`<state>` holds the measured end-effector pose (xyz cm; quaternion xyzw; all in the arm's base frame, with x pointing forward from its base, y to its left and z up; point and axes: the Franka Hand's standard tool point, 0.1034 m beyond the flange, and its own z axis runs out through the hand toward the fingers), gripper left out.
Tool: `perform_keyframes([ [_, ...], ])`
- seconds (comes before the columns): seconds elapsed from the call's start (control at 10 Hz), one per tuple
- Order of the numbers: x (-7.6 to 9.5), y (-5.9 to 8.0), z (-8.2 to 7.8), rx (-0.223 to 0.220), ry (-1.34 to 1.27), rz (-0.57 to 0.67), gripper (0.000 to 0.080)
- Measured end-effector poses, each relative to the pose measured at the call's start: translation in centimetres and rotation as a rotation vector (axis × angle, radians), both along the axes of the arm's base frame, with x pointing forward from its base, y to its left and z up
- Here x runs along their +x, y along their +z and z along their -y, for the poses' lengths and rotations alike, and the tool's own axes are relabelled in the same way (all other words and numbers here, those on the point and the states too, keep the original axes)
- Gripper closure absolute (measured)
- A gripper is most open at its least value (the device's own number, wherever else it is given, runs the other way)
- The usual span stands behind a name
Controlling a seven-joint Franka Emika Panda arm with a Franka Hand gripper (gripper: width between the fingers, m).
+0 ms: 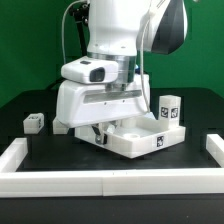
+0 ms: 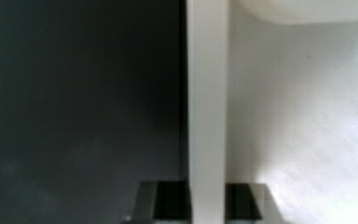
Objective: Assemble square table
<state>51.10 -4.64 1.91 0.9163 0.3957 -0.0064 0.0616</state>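
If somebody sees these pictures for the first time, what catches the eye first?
The big white arm bends low over the middle of the black table. Its pincer is shut on the edge of the white square slab. One leg block stands at the exterior view's right, another at its left.

Count on the black tabletop (image 1: 200, 125): one large flat white plastic square slab (image 1: 132, 145), with one black-and-white tag (image 1: 158, 141) on its visible edge. Short white tagged leg blocks: two confirmed, a leg block (image 1: 34, 122) at the exterior view's left and a leg block (image 1: 170, 108) at its right. One further white piece (image 1: 61, 125) beside the arm is partly hidden, kind undetermined. One three-sided white frame (image 1: 110, 182). One white robot arm (image 1: 115, 30). One end effector (image 2: 208, 200) with two dark fingers (image 2: 165, 200).
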Motion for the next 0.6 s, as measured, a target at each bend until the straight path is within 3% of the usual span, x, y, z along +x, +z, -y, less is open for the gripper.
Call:
perform_keyframes([
  [0.4, 3.1, 0.3, -1.2, -0.045, 0.338, -0.049, 0.0739],
  [0.6, 2.8, 0.2, -0.7, -0.061, 0.439, -0.071, 0.0739],
])
